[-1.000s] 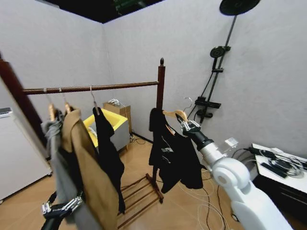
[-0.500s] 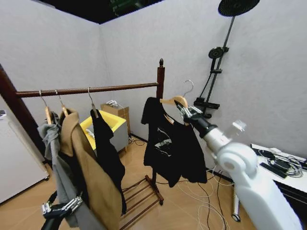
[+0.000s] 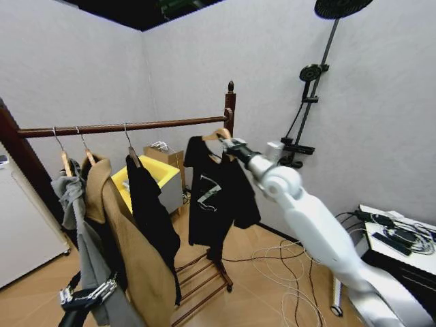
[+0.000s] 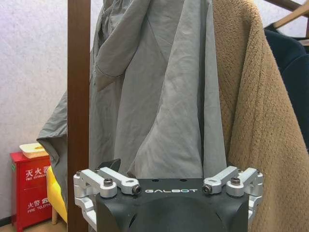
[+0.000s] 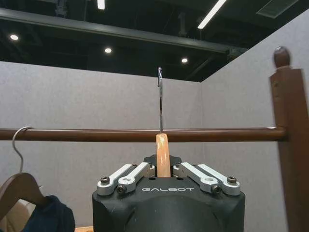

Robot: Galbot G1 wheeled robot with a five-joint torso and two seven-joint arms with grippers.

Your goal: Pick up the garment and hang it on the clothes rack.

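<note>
Glossy dark wooden clothes rack (image 3: pixel 129 126), matt black cloth garment (image 3: pixel 214 194), fuzzy tan coat (image 4: pixel 256 106)

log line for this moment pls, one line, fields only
phase: carrying to rail | right gripper: shut on garment hanger, hook above clothes rack rail | left gripper: low by hung coats

The garment (image 3: pixel 216 197), a black short-sleeved T-shirt with a white Z-like chest graphic, is hung on a light wooden hanger, held near the right post of the clothes rack (image 3: pixel 122 127); the hanger's metal hook is raised above the dark reddish-brown rail.
</note>
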